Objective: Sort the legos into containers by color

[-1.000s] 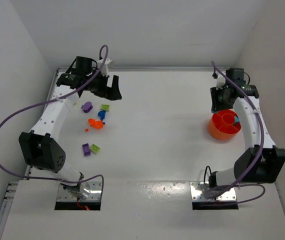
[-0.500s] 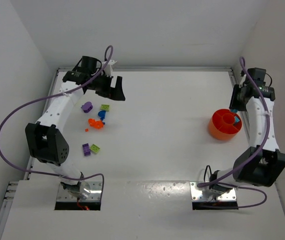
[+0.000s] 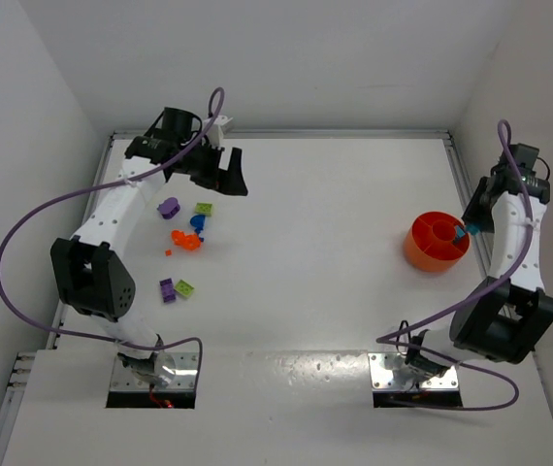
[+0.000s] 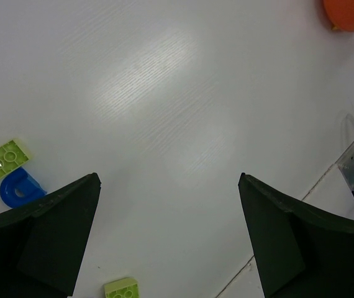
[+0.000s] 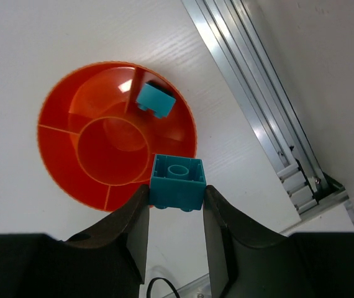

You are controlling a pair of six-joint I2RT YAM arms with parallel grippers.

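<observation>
While most of the sorting is judged to lie ahead, a start can be read from the top view: the orange tub [image 3: 430, 256] is set on the right of the table [image 3: 325, 282], and the loose legos [image 3: 168, 206] (purple, lime, blue and orange among them) are scattered well apart from it on the left, near the left gripper [image 3: 226, 175]. The right gripper [image 3: 467, 225] is seen at the tub's right rim, a teal brick at its fingertips. From the left wrist, the left gripper's jaws are shown spread wide with nothing between them, above bare table. A lime brick [image 4: 4, 159] lies just beside a blue piece [image 4: 18, 188] off to one side, and a second lime brick [image 4: 121, 288] is cut by the lower edge. From the right wrist, a teal brick [image 5: 177, 182] is seen clamped between the right gripper's fingers and held in line with the tub's rim. It is close to an outer compartment in which a second teal brick [image 5: 155, 99] is already lodged. One piece is thus counted as delivered and one is judged ready for release, while the whole scatter on the left has yet to be fetched.
</observation>
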